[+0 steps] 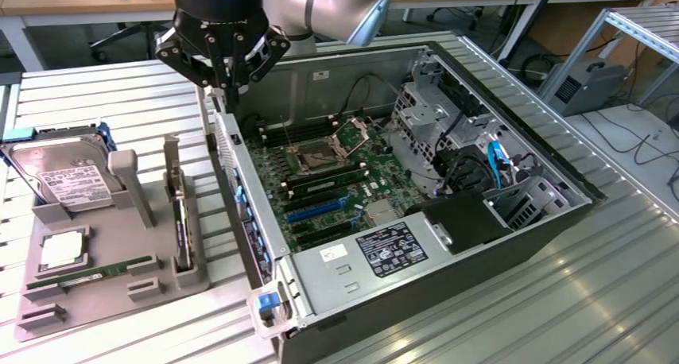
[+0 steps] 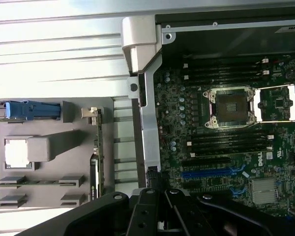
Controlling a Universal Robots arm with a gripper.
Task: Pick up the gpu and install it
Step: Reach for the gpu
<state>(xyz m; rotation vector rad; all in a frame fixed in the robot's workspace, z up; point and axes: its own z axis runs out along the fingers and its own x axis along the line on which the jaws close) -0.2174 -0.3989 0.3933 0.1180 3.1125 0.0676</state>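
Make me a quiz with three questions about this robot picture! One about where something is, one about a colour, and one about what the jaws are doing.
1. Where is the gpu?
A) standing in the tray beside the case
B) inside the case
C) in the jaws

2. What colour is the tray?
A) red
B) grey
C) yellow

3. How are the jaws?
A) wide open
B) shut on the gpu
C) shut, holding nothing

Answers:
1 A: the card stands on its edge in a tray slot.
2 B: the tray is plain grey all over.
3 C: the jaws are pressed together over the case's wall, with nothing between them.
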